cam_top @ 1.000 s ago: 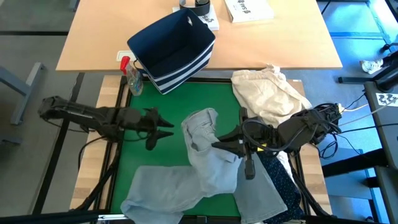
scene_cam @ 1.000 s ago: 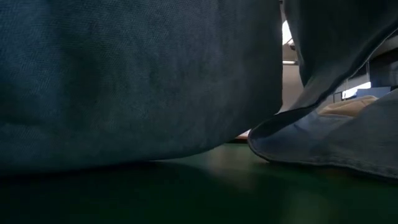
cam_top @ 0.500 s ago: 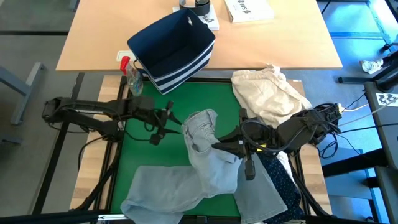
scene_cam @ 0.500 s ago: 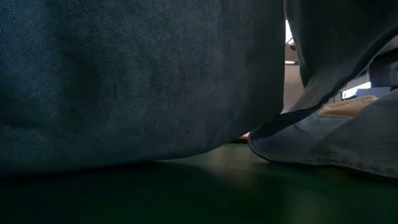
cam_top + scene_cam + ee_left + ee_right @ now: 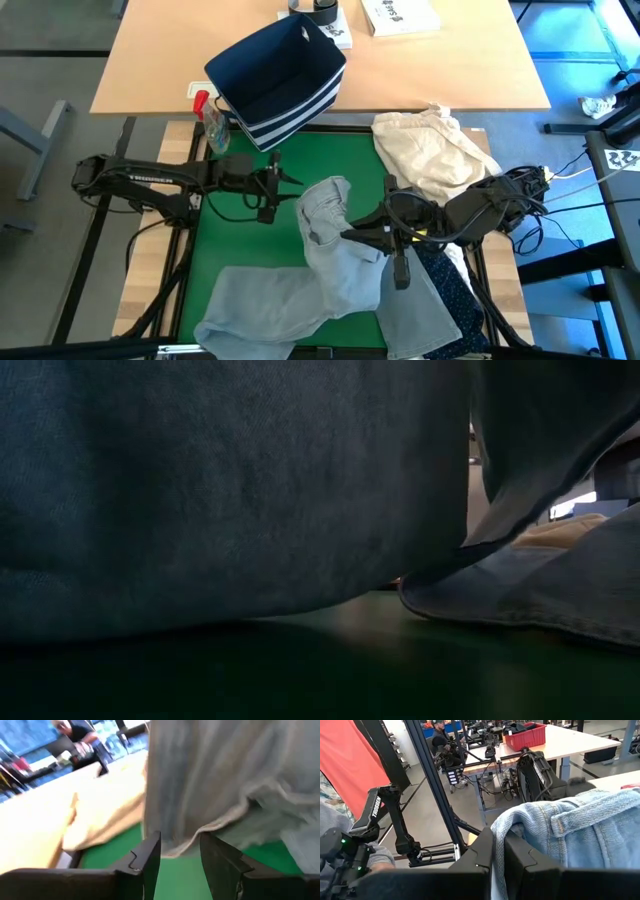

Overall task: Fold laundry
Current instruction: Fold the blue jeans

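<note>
The light grey jeans (image 5: 330, 265) lay sprawled over the lower centre of the green mat (image 5: 240, 235) in the high view, one leg trailing toward the lower left and the waistband end rising to frame centre. They looked to be soft, fairly heavy denim that would drape and drag rather than hold a shape, so a thick seam or hem seemed the best purchase. The right gripper (image 5: 352, 234), right of centre, had its jaws closed on a bunched fold of the jeans, which its wrist view showed rising between the fingers (image 5: 479, 851). The left gripper (image 5: 275, 186), left of centre, sat just beside the waistband end; in its wrist view a pale hem hung in front of the parted fingers (image 5: 148, 858), and whether they touched the cloth could not be told. A navy white-dotted shirt (image 5: 452, 290) and a sliver of white fabric peeked from under the jeans and right arm at lower right, mostly covered. The low view was almost wholly blocked by dark denim close to the lens, probably a jeans leg. The cream-beige bundle (image 5: 430, 150) and striped navy bin (image 5: 275, 80) sat in the upper half.
</note>
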